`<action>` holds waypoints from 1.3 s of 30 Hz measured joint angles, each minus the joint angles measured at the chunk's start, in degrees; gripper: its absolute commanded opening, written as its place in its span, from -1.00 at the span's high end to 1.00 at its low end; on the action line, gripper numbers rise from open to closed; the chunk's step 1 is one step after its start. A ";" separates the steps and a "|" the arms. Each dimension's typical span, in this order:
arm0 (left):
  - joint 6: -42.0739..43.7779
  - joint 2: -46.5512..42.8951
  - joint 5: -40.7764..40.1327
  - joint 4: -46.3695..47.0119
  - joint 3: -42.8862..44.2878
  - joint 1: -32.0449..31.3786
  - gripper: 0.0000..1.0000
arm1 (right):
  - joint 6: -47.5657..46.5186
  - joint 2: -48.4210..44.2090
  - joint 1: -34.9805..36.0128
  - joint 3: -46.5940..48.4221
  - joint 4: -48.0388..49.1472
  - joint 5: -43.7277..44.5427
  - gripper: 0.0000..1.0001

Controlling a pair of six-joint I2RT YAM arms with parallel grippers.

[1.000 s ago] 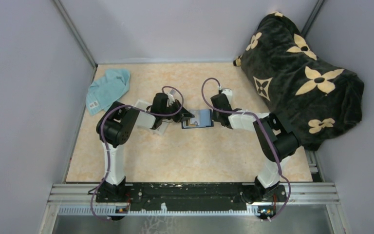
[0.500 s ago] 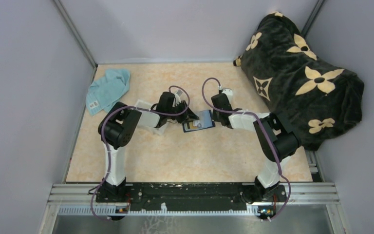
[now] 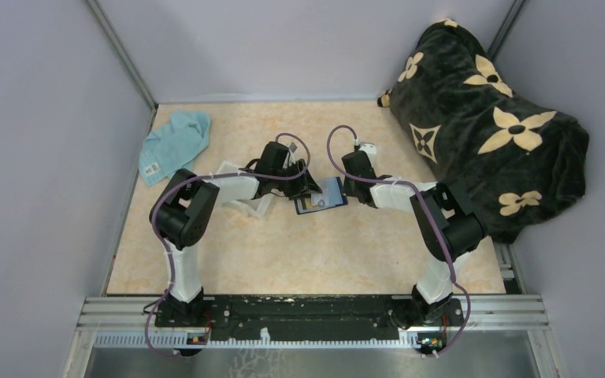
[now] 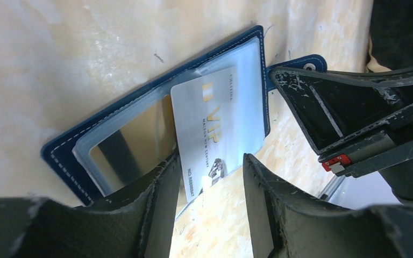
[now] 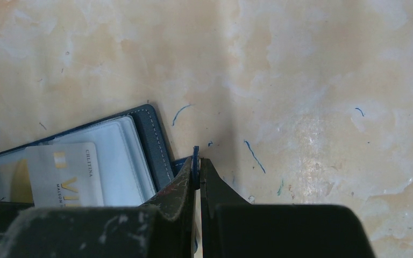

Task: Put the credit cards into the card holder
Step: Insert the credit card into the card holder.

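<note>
On the table, right end effector grips the card holder; left end effector released.

It looks like a robotics lab test cell. Two arms, left and right, are bolted to a metal rail across the bottom of the frame. Purple cables loop off them. Plain grey-violet panels box in a beige marbled table.

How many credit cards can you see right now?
1. A silver card sits partway in the card holder, its end between the open fingers of the left gripper. Others may be hidden under the arms.
</note>
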 measured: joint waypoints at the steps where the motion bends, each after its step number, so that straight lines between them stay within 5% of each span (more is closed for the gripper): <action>1: 0.20 -0.22 -0.46 -1.46 0.46 0.00 -0.09 | 0.00 0.00 0.00 0.00 0.00 -0.09 1.00; 10: 1.68 -0.50 -2.73 -9.90 4.04 -0.17 -0.07 | 0.07 -0.13 0.00 0.00 -0.24 -0.92 1.00; 39: 2.27 3.06 -3.72 -15.80 10.38 -5.42 0.05 | 0.13 -1.14 0.00 -1.14 -0.24 -1.49 1.00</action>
